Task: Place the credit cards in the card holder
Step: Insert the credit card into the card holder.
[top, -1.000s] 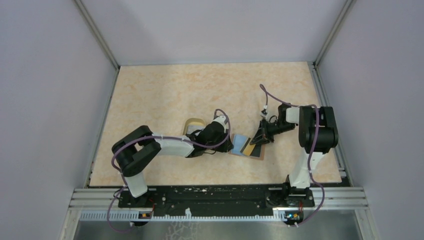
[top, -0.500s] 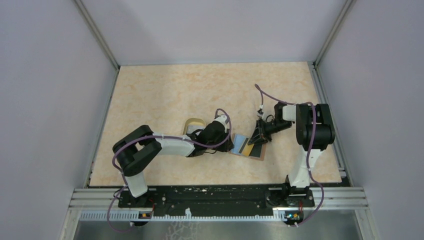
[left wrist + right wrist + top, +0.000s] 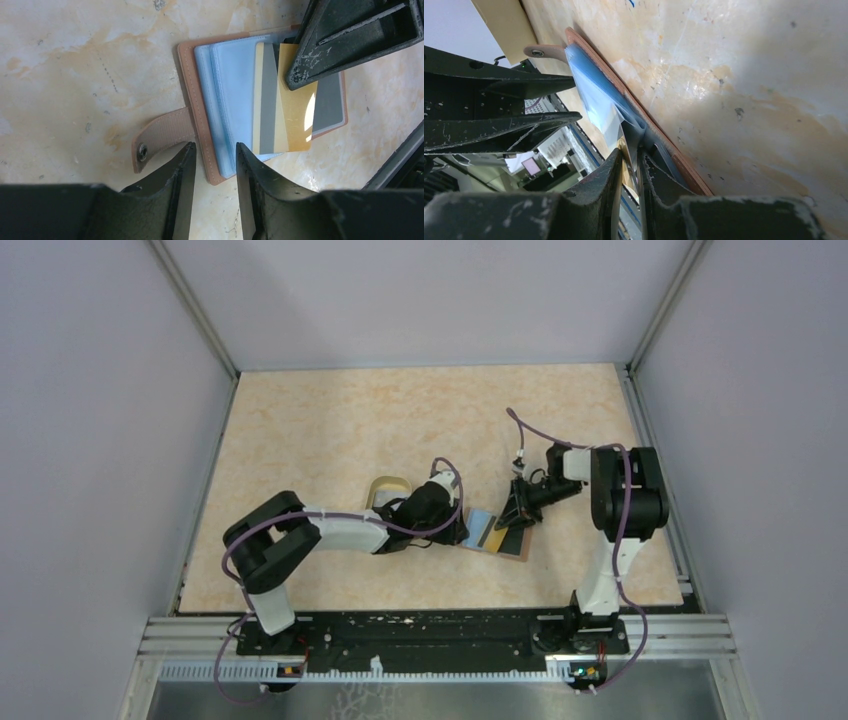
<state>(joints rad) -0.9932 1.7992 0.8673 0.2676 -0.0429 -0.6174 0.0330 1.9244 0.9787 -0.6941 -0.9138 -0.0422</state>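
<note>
Just beneath right tool [image 3: 630,154], credit cards [image 3: 282,115] lie on card holder [image 3: 187,85].

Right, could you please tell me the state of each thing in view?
card holder: open flat, blue sleeves up, tab unsnapped.
credit card: lying across the sleeves, sticking out.
left pincer: open, straddling the holder's edge.
right pincer: narrowly parted around the card; grip unclear.

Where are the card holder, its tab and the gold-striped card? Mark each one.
card holder [image 3: 189,85]: left wrist view, on its brown stitched border.
tab [image 3: 162,137]: left wrist view, on the middle of the strap.
card [image 3: 292,120]: left wrist view, on its wide gold stripe.
</note>
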